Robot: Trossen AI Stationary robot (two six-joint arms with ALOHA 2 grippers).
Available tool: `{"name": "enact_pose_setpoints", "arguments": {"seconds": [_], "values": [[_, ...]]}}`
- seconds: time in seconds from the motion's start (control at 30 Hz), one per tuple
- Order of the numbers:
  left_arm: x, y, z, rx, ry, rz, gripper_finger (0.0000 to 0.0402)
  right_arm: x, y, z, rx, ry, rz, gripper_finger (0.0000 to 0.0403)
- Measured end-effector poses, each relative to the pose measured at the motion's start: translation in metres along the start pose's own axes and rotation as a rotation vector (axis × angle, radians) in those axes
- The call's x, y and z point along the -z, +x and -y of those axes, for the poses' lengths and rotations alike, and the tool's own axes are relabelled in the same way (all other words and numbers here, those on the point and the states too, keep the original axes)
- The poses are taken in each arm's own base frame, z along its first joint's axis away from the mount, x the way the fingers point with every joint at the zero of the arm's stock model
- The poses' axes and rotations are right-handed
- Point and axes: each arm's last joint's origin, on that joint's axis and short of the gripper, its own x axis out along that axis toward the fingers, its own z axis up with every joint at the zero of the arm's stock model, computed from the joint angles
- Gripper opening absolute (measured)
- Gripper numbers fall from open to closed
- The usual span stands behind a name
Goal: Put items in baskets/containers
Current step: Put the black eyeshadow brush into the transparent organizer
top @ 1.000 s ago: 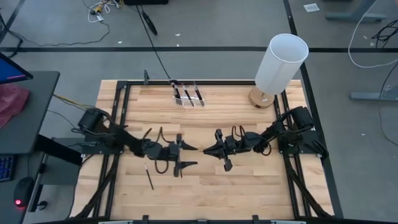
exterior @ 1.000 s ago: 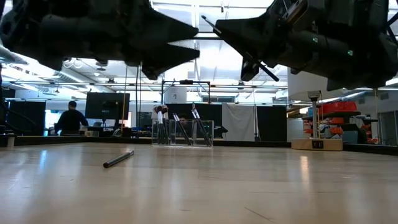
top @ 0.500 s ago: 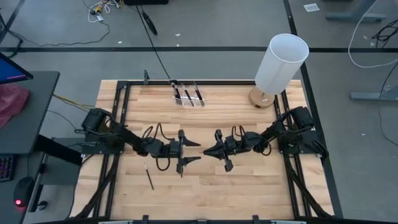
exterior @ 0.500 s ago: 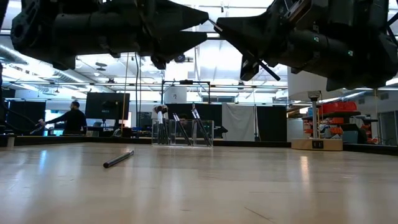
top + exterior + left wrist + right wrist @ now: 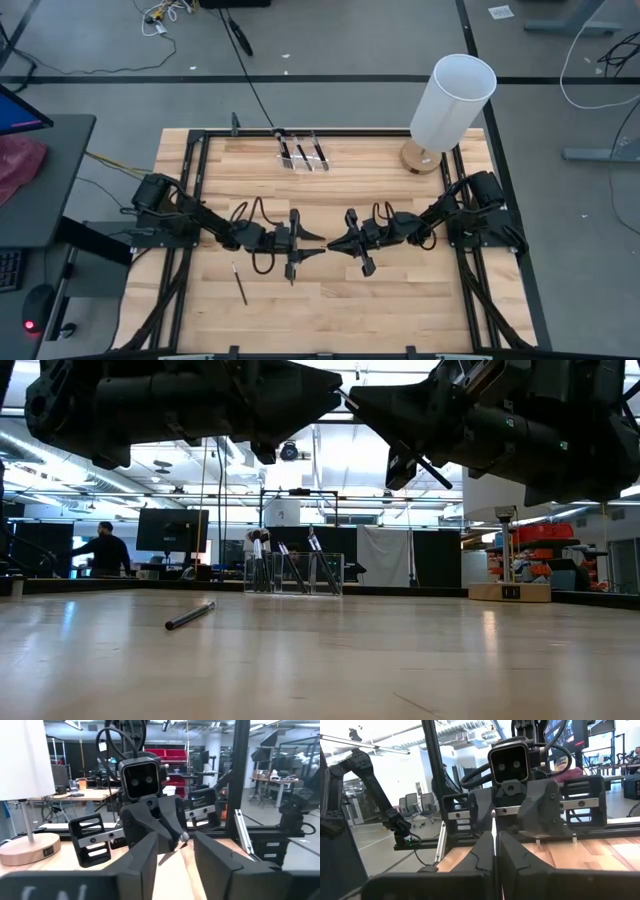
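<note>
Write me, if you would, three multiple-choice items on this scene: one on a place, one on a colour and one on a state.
1. The loose brush lies: A) on a chair B) on the table by the left arm C) on the floor.
2. The tall cylinder is: A) white B) red C) black.
3. The right pincer is: A) wide open B) out of view C) shut on a thin brush.
Answers: B, it lies flat on the wood near that arm; A, it shows white from above; C, the low view shows a stick crossing its closed tips.
</note>
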Motion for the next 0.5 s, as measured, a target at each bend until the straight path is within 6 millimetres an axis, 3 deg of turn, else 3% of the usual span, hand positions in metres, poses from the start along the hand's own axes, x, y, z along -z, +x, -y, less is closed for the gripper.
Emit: {"name": "enact_pose_setpoints", "arguments": {"seconds": [0.37, 0.5], "values": [[-0.0011, 0.0003, 0.0009, 0.027, -0.008, 0.009, 0.0014, 0.0008, 0.0, 0.0003, 0.004, 0.009, -0.009, 0.0009], [-0.001, 0.0003, 0.0013, 0.043, -0.024, 0.008, 0.0007, 0.0015, 0.0, 0.0003, 0.004, 0.009, -0.016, 0.0009]]}}
